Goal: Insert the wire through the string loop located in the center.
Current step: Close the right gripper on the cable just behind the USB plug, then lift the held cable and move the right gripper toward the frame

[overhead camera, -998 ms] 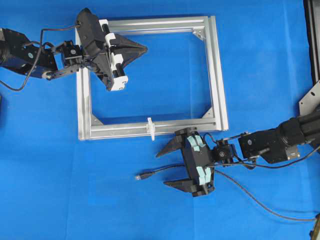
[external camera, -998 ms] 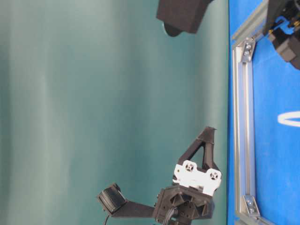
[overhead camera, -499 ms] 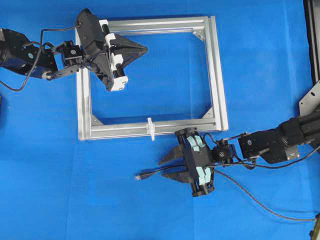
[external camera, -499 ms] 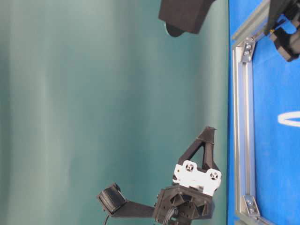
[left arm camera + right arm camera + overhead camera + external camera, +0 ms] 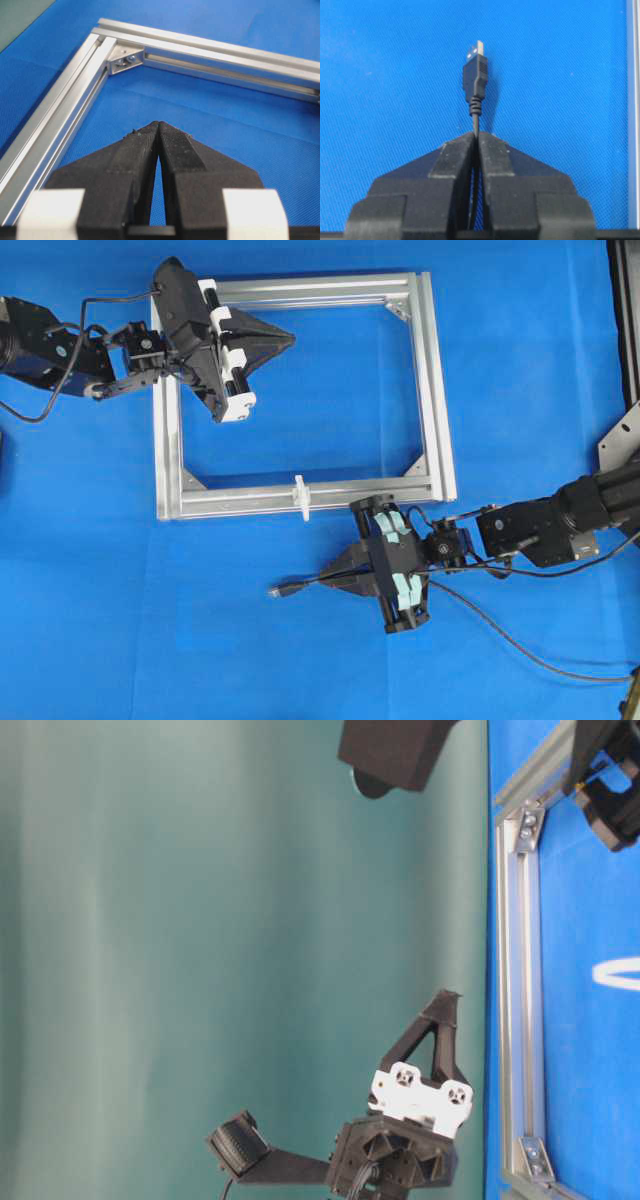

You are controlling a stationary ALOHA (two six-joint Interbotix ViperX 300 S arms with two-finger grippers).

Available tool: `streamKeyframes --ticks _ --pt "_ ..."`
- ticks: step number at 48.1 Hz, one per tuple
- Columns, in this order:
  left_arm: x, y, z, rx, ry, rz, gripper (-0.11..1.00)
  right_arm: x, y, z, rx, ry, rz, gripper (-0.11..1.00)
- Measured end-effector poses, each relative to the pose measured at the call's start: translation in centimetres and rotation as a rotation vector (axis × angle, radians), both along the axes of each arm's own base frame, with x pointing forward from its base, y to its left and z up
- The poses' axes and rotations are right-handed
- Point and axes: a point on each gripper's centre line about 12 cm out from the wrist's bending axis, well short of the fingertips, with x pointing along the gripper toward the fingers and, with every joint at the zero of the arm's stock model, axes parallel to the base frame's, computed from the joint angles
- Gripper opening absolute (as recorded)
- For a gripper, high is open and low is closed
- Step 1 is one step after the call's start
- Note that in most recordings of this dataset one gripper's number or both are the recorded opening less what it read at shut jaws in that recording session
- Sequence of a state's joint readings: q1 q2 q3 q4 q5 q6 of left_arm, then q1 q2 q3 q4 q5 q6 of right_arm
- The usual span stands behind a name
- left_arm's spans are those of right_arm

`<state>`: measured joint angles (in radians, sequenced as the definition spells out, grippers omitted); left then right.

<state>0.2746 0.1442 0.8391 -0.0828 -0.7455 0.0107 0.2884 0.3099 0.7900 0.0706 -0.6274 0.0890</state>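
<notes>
In the right wrist view the right pincer [image 5: 476,136] is pressed together on the wire [image 5: 475,85], whose thin black cord runs up from between the two dark fingers [image 5: 450,160] to a black plug with a small metal tip, lying just ahead of the fingertips on the blue surface [image 5: 380,75]. From overhead the same pincer [image 5: 325,579] sits below the silver frame [image 5: 437,390], pointing left, with the plug end of the wire [image 5: 290,589] sticking out a little beyond it and the rest of the cord trailing off right across the surface toward the lower right corner. Just above, the string loop [image 5: 299,497] stands white and cross-like on the middle of the frame's lower bar, apart from the wire and from the right pincer. Farther up, the left pincer [image 5: 291,338] hangs over the upper left part of the frame, its tip pointing right over the blue inside. The left wrist view shows this pincer [image 5: 159,123] closed with its fingers [image 5: 125,160] meeting at the tip and nothing between them, and beyond it a corner bracket [image 5: 125,57] where two frame bars join.
</notes>
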Motion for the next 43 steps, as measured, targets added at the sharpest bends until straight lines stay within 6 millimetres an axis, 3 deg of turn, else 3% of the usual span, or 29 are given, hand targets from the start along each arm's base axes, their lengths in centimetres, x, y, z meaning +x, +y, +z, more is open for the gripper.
streamKeyframes --ticks 12,29,43 --pt "0.0 0.0 0.0 0.001 0.0 0.0 0.0 -0.1 0.0 0.9 0.003 0.007 -0.001 -0.02" --pt "0.0 0.0 0.0 0.001 0.0 0.0 0.0 -0.8 0.0 6.7 0.007 -0.006 0.016 -0.02" --pt "0.0 0.0 0.0 0.001 0.0 0.0 0.0 -0.9 0.0 7.0 0.005 -0.003 0.018 -0.02"
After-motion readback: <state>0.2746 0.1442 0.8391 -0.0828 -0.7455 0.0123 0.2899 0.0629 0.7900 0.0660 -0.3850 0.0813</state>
